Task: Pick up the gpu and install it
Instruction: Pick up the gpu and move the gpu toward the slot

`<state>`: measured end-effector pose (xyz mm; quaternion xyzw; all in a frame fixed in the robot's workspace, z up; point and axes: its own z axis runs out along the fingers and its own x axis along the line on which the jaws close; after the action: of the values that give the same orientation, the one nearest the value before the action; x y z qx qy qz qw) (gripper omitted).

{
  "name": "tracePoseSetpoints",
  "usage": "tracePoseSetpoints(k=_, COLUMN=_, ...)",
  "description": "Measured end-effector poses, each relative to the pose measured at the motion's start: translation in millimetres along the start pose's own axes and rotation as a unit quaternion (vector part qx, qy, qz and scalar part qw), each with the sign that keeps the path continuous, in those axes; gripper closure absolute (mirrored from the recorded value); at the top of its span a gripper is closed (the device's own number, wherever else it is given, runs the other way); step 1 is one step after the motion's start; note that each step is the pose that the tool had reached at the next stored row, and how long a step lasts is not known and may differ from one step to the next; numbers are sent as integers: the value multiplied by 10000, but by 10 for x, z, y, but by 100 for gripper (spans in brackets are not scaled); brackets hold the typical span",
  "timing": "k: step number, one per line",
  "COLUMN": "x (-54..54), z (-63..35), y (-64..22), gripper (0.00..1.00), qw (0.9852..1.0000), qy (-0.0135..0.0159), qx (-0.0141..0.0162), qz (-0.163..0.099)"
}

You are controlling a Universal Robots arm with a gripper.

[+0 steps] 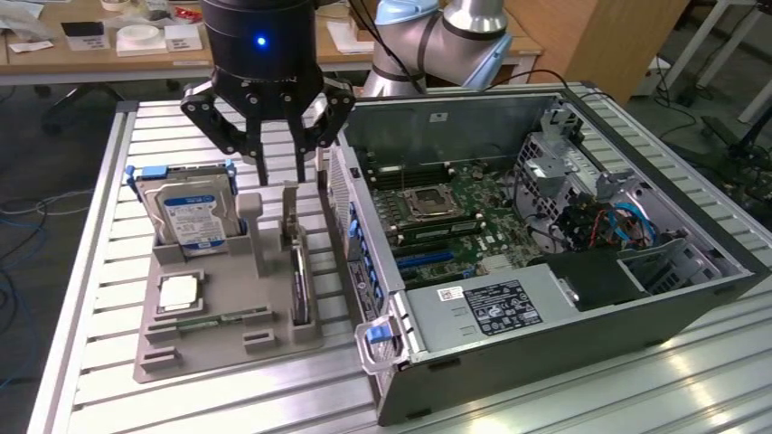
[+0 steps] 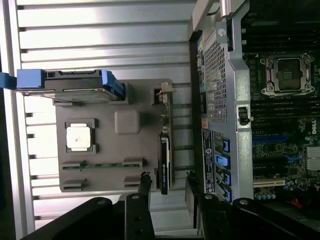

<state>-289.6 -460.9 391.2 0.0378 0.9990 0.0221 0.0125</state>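
Now the black claw hangs part open and empty, upper left of the exterior frame. Just below it, the thin dark gpu card stands on edge in the grey tray, its long axis running down-frame.

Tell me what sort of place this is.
Probably a robotics lab, set up for PC-assembly tests: a robot arm over a slotted aluminium table, an open PC case beside a grey tray holding a hard drive and the gpu, and cluttered desks behind.
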Motion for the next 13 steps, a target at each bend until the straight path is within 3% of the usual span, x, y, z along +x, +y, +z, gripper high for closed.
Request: tracePoseSetpoints(k=13, x=1, z=28, y=-2, gripper=58, qw=10000, qy=0, qx=0, qz=0)
